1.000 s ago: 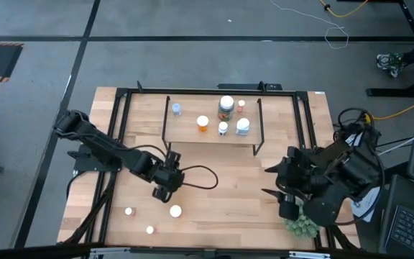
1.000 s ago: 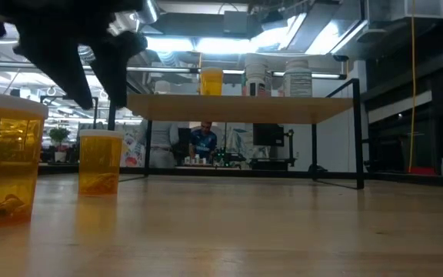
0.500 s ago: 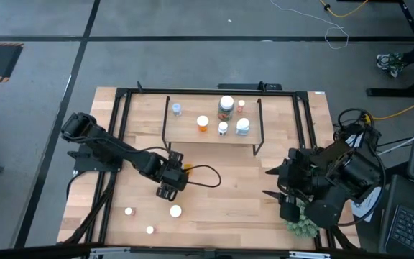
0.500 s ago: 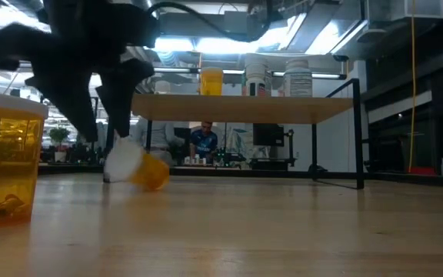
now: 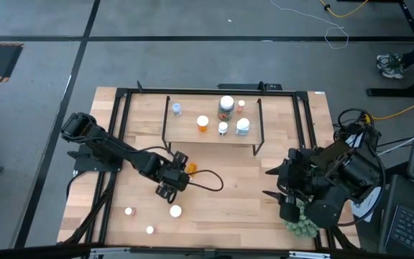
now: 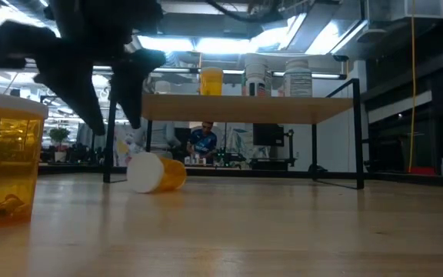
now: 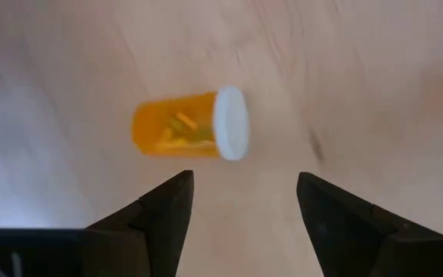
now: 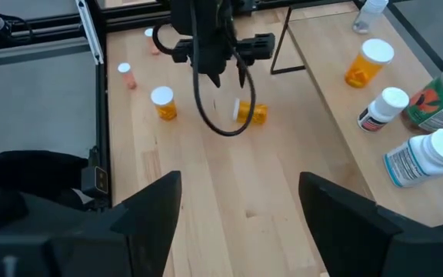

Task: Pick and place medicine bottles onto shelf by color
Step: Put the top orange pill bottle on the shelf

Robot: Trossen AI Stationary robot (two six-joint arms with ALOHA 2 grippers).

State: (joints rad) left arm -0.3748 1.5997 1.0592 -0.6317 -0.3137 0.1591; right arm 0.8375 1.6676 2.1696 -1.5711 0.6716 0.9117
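Note:
An orange medicine bottle (image 7: 177,134) with a white cap (image 7: 231,123) lies on its side on the table (image 5: 190,169) (image 6: 157,172). My left gripper (image 7: 244,204) (image 5: 179,174) hovers open just above and beside it, fingers pointing down, touching nothing. Three more capped bottles stand near the table's near left edge (image 5: 175,211) (image 5: 129,211) (image 5: 149,229). The wooden shelf (image 5: 185,137) (image 6: 241,108) carries several bottles, among them an orange one (image 5: 203,124) and a large jar (image 5: 226,106). My right gripper (image 8: 241,208) (image 5: 277,183) waits open at the table's right.
A spiky green plant (image 5: 300,226) sits at the near right corner by my right arm. A black frame (image 5: 121,108) rings the table. A black cable (image 5: 210,180) loops off my left arm beside the fallen bottle. Bare wood lies between the two arms (image 5: 236,194).
The orange bottle that stood upright under my left gripper has tipped over and now lies on its side, having rolled a little toward the table's right. My left gripper has shifted slightly toward the right and far side and come down a bit; it stays open.

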